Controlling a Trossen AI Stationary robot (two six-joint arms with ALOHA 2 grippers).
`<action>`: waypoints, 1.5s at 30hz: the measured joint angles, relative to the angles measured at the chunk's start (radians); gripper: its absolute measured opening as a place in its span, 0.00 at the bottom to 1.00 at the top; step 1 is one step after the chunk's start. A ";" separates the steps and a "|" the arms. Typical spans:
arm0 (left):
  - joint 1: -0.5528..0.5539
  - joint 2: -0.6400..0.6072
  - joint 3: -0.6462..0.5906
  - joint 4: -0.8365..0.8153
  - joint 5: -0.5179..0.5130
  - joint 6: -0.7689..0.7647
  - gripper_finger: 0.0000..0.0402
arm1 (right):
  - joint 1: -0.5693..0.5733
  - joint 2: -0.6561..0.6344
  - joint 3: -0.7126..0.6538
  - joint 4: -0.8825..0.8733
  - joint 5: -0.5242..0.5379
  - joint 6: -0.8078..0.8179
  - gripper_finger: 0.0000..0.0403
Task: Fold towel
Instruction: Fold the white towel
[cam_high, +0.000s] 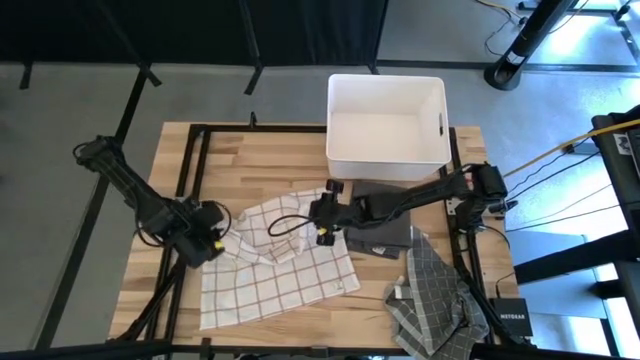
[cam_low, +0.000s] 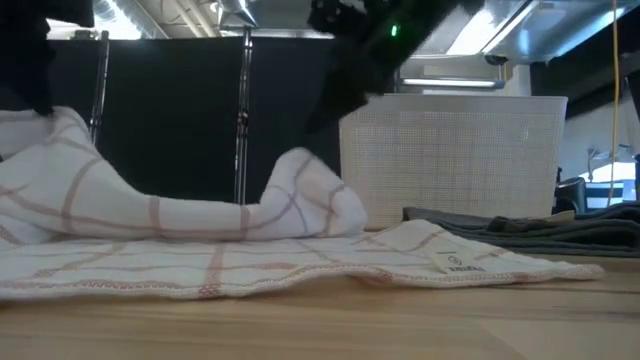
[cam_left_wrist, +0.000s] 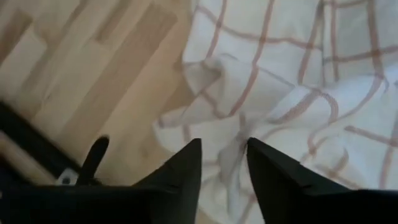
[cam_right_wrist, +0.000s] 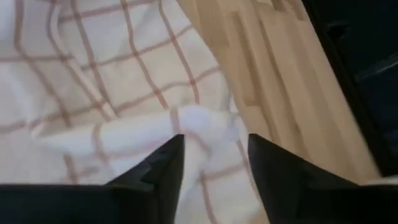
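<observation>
Left arm: enters from the upper left of the high view, its left tool (cam_high: 208, 243) low over the left edge of the towel. In its wrist view the two fingers (cam_left_wrist: 186, 171) stand apart with a bunched fold of cloth showing in the gap between them; nothing is clamped.

Towel (cam_high: 275, 268): white with thin reddish checks, lying rumpled on the wooden table (cam_high: 250, 160), lower centre of the high view. A ridge of cloth is raised across its upper part, running between the two tools; the lower part lies flat, a small label at its right edge.

Right arm: reaches in from the right edge of the high view across the table's middle. Right tool (cam_high: 322, 222) sits over the towel's upper right edge, fingers (cam_right_wrist: 158, 171) apart, a puckered fold between them.

White bin (cam_high: 387, 115): upper centre, empty.

Dark folded cloths (cam_high: 385, 228): just right of the towel.

Grey checked cloths (cam_high: 430, 300): heaped at lower right.
</observation>
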 joint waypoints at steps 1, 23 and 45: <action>0.005 -0.009 0.017 -0.015 0.009 0.000 0.33 | 0.005 -0.004 0.038 -0.082 -0.008 0.013 0.48; 0.200 0.264 0.036 0.684 -0.143 0.740 0.34 | 0.326 0.066 -0.256 0.319 0.011 0.247 0.55; 0.270 0.387 0.036 0.675 -0.115 0.752 0.34 | 0.316 0.157 -0.143 0.064 -0.448 0.640 0.55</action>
